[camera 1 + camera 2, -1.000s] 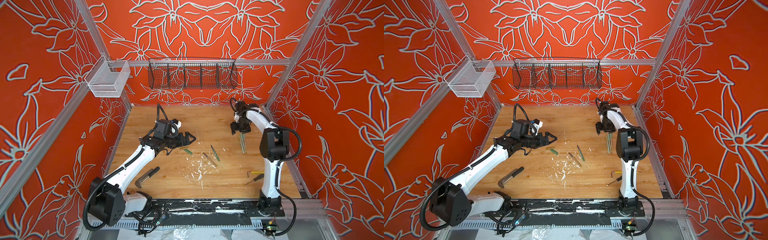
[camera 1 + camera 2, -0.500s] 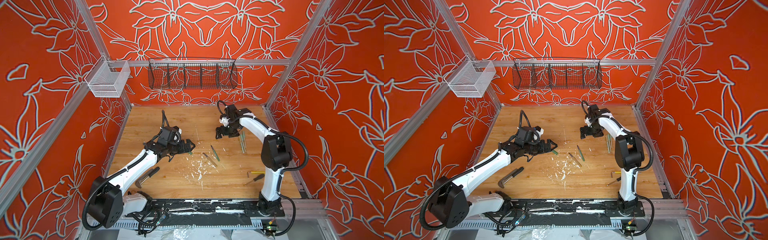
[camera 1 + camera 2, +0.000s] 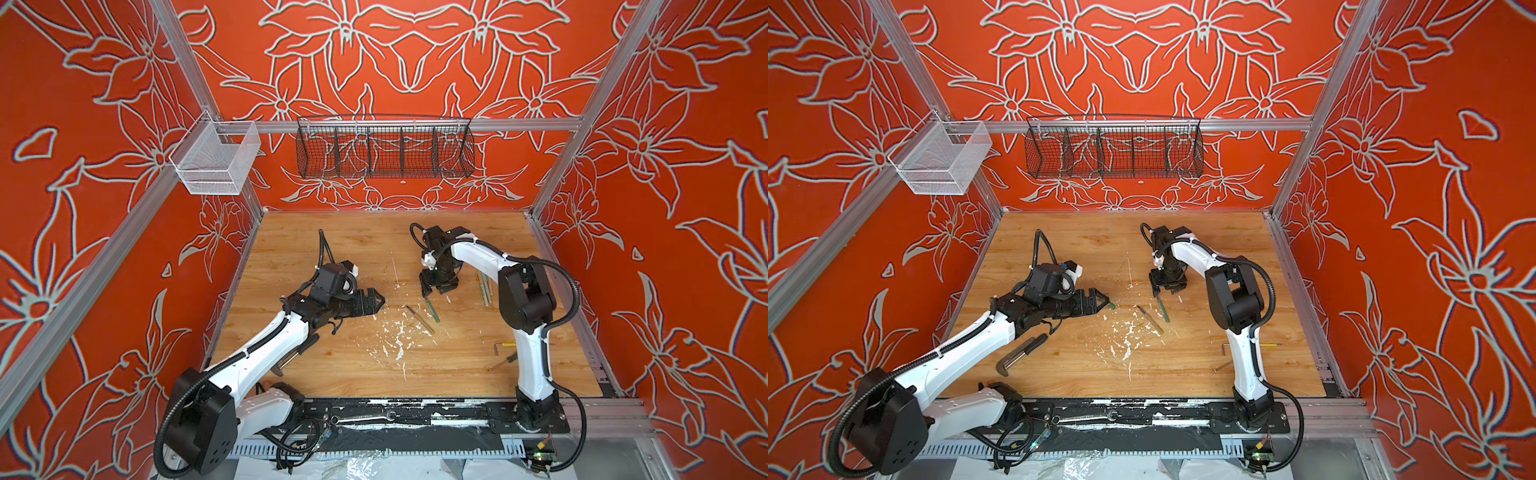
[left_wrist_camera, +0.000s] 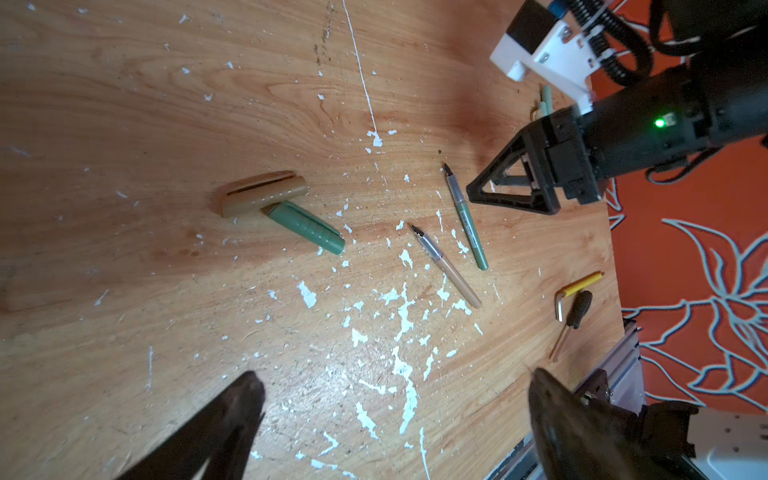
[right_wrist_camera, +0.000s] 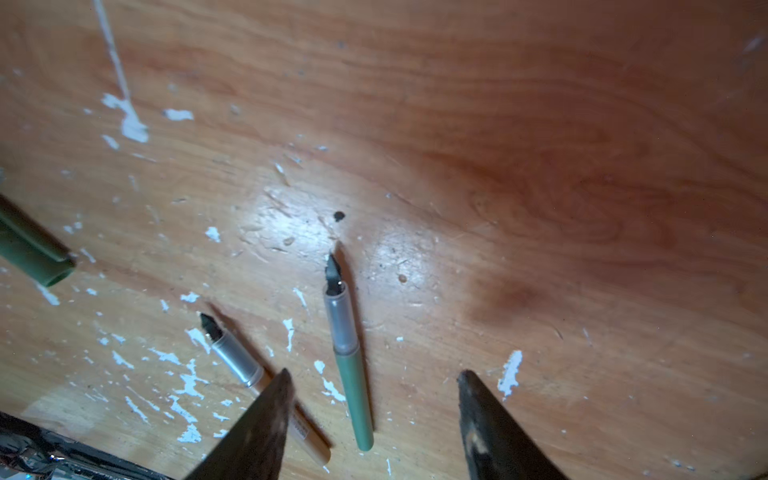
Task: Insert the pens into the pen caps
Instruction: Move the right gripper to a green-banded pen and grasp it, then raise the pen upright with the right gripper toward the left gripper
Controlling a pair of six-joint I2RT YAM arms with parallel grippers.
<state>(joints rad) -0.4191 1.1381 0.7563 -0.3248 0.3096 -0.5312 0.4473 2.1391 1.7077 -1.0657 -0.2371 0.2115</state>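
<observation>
Left claw point(image 4: 395, 380) spread, empty; tan cap point(image 4: 262, 193) touching green cap point(image 4: 307, 228).

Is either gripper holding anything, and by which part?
Nothing held: left gripper and right gripper are open; green pen lies untouched beneath the right one.

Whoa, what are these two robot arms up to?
They are meant to push pens into caps, and nothing is held yet. The right gripper hangs open over a green pen lying on the wooden table, with a tan pen beside it. The left gripper, wide open, hovers near a green cap and a tan cap lying together. Neither pen has its cap on.
</observation>
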